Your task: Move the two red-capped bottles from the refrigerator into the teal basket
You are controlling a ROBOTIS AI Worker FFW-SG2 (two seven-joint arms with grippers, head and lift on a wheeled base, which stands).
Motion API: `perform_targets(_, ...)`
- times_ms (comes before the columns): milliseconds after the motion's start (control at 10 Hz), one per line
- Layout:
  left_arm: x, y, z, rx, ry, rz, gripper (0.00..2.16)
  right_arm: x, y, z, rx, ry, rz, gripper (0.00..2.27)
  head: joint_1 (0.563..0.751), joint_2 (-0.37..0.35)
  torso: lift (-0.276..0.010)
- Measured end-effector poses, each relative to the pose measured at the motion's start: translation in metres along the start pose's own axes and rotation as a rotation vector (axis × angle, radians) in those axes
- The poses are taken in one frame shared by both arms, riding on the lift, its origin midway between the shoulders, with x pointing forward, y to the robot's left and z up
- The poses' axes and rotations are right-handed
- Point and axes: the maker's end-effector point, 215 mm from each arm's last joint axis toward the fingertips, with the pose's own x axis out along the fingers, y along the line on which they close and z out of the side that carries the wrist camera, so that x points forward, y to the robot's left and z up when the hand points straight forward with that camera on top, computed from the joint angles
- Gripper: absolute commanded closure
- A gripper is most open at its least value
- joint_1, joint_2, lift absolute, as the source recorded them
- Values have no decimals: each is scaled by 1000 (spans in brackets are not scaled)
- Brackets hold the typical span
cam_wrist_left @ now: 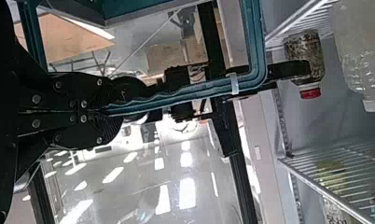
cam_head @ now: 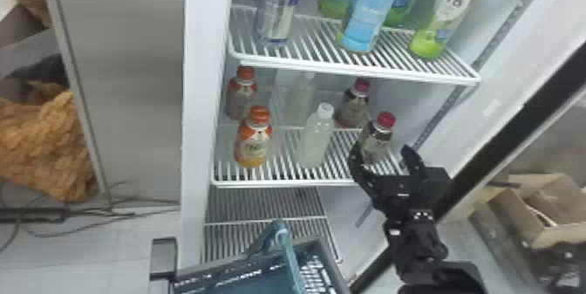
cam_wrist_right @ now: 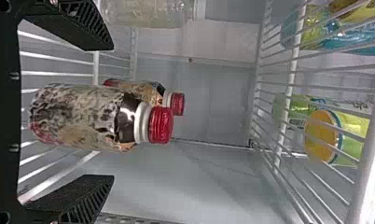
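Right pincer (cam_head: 381, 151) spread astride front red-capped, squat mottled bottle (cam_head: 375, 144) on white wire shelf (cam_head: 283, 183), second red-capped bottle (cam_head: 354, 106) behind. Left pincer (cam_wrist_left: 101, 113) clenched on handle (cam_wrist_left: 259, 42) of teal basket (cam_head: 328, 254). Off-centre squeeze could topple front bottle.

"What's everything standing on?"

"A white wire shelf (cam_head: 279, 183); at its right, the front red-capped bottle (cam_head: 380, 140), with the rear red-capped bottle (cam_head: 354, 107) behind it."

"And the rest of it?"

"At the left, the front orange-capped bottle (cam_head: 253, 142); behind it, the rear orange-capped bottle (cam_head: 241, 94); between the two pairs, the front clear bottle (cam_head: 315, 140), white-capped; behind that, the rear clear bottle (cam_head: 300, 99); all upright."
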Motion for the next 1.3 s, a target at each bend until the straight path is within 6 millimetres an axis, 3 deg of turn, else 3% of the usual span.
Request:
perform_targets(300,1,-1,0,0,1,-2,1128,17,-4,-2,6,0,-11,24,695,-350,-228)
perform_targets(500,1,-1,0,-1,1,-2,1128,28,-6,-4,11,3,-17,154,695,-350,-228)
perform_targets(700,1,-1,0,0,1,-3,1128,36,-8,-3,25,1,-18,664,695,-350,-228)
perform_targets(1100,1,-2,0,-1,1,-5,1128,31,-7,-5,64,-1,-15,671,695,-350,-228)
perform_targets(1300,1,-2,1,-1,0,-7,1128,24,-7,5,90,-24,-14,671,695,-350,-228)
